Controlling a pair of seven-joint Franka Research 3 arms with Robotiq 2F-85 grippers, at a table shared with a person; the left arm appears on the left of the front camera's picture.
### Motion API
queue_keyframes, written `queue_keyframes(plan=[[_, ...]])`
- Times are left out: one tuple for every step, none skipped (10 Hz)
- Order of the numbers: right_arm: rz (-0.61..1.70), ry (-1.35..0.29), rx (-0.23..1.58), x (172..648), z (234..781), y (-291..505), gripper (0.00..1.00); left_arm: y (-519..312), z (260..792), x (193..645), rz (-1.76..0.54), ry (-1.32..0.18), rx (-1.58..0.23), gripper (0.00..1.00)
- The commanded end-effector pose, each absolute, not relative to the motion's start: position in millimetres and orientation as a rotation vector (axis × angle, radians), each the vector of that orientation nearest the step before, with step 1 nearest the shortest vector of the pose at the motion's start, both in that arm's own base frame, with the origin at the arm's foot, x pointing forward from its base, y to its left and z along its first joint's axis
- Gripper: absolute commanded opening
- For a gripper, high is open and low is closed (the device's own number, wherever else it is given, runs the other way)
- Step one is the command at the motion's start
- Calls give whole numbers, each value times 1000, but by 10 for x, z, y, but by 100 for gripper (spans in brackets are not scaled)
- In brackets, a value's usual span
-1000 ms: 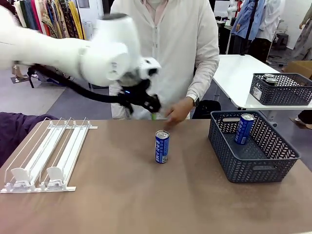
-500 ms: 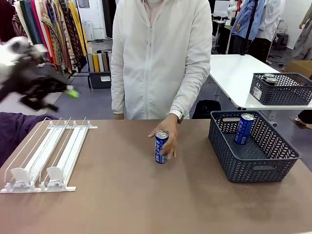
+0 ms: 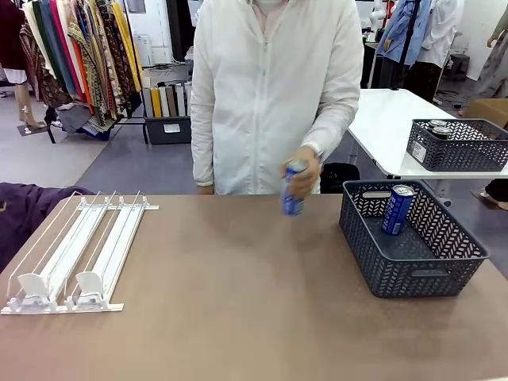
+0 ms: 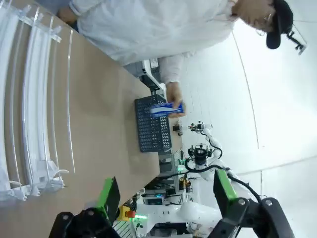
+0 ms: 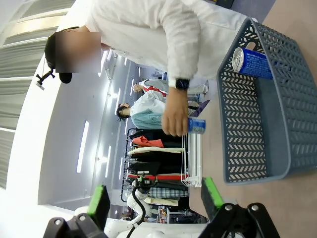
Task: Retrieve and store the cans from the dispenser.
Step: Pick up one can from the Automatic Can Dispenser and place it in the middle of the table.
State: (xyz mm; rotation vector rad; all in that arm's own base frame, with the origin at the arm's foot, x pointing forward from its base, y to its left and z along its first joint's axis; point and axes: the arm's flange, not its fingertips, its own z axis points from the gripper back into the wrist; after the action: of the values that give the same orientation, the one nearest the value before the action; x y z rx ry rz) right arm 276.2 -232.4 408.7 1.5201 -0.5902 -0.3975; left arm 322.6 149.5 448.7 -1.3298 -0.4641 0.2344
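Two blue cans are in play, and neither is in the dispenser (image 3: 75,250) now. One can (image 3: 293,188) is lifted clear of the desk (image 3: 238,317) in the person's hand (image 3: 302,181), gripped around its upper body just past the far edge at about 12 o'clock from the desk's middle. I judge it is held that way because the mesh basket (image 3: 413,238) sits close by at 3 o'clock, so a short sideways carry would drop it in. The other can (image 3: 397,209) already rests inside that basket, standing upright toward the far wall.

The dispenser lies flat at 9 o'clock, its wire-railed lanes bare and the white pusher tabs sitting at the near end, which fits a rack with nothing left to push. A second basket (image 3: 459,144) with can tops showing stands on the white table behind, at 2 o'clock.

Both arms are drawn back from the work. The left end effector (image 4: 166,196) has its green-padded fingers spread wide with nothing between them, looking across the dispenser toward the basket. The right end effector (image 5: 154,201) is likewise spread and empty, facing the person's hand and the basket, leaving the space free.
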Motion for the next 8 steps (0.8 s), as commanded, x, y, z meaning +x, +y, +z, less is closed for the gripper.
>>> queue_keyframes(plan=[[-392,-577,1521,2741,4130,-2325,100,1332,4773,3241,203,-491,-1243,100],[-392,-577,1521,2741,4130,-2325,100,1332,4773,3241,203,-491,-1243,100],[-392,-577,1521,2741,4130,-2325,100,1332,4773,3241,203,-491,-1243,100],[-392,-577,1521,2741,4130,-2325,100,1332,4773,3241,203,-491,-1243,100],[-392,-577,1521,2741,4130,-2325,100,1332,4773,3241,203,-491,-1243,100],[-392,-577,1521,2741,4130,-2325,100,1332,4773,3241,203,-491,-1243,100],[-392,-577,1521,2741,4130,-2325,100,1332,4773,3241,203,-491,-1243,100],[-392,-577,1521,2741,4130,-2325,100,1332,4773,3241,203,-491,-1243,100]])
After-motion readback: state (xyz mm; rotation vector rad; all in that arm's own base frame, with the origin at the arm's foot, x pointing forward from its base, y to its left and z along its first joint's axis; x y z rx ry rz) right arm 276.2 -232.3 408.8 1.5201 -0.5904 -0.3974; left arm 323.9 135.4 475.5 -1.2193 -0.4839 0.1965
